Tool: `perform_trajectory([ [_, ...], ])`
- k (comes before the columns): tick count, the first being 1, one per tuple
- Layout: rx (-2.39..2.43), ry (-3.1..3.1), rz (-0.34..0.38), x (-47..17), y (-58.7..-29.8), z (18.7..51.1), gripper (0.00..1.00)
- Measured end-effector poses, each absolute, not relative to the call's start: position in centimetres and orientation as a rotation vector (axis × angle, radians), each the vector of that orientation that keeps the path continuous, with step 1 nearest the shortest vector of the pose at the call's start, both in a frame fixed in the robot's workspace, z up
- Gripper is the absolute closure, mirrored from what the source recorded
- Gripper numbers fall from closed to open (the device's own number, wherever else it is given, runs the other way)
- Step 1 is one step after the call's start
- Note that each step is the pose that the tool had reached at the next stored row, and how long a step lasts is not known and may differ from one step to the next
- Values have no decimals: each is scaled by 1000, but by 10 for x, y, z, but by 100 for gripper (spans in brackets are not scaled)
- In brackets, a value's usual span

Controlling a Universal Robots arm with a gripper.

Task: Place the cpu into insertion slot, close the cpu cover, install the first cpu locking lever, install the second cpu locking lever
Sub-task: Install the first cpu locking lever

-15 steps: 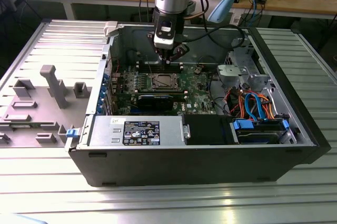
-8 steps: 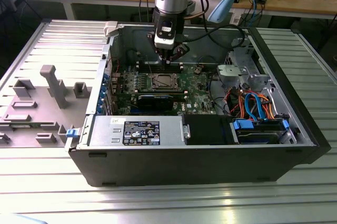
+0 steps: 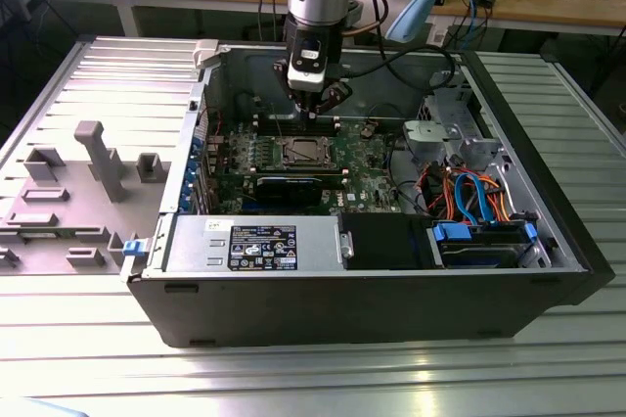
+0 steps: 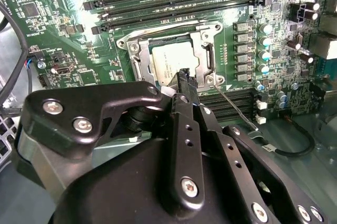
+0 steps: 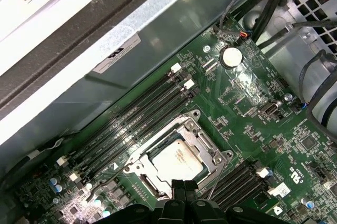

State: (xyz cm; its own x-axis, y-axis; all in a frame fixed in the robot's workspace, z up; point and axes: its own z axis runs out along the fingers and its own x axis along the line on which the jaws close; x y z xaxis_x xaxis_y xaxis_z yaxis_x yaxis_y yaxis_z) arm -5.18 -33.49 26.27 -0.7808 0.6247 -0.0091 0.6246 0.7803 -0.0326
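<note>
Gripper (image 4: 184,78): black fingers are drawn together with nothing seen between them; the tips hang close over one edge of the insertion slot (image 4: 130,45) in both wrist views.
Cpu (image 4: 171,61): dull silver square lying flat inside the insertion slot.
Cpu cover (image 4: 206,56): silver frame lying down over the insertion slot, with the chip's top showing through its window.
Locking lever (image 4: 234,105): thin wire rod running from a corner of the insertion slot out over the nearest memory slots; whether it is latched cannot be told.
Memory slots (image 4: 174,3): long black rows flanking the insertion slot on two opposite sides.
Graphics card (image 3: 298,185): dark bar just beside the insertion slot, on its near side in the exterior view.
Computer case (image 3: 548,231): open box surrounding the insertion slot's green board.
</note>
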Motion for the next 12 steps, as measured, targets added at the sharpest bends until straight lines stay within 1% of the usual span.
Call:
perform_trajectory([
  [12,-1010,-2972,53,-52,-335,263,89],
])
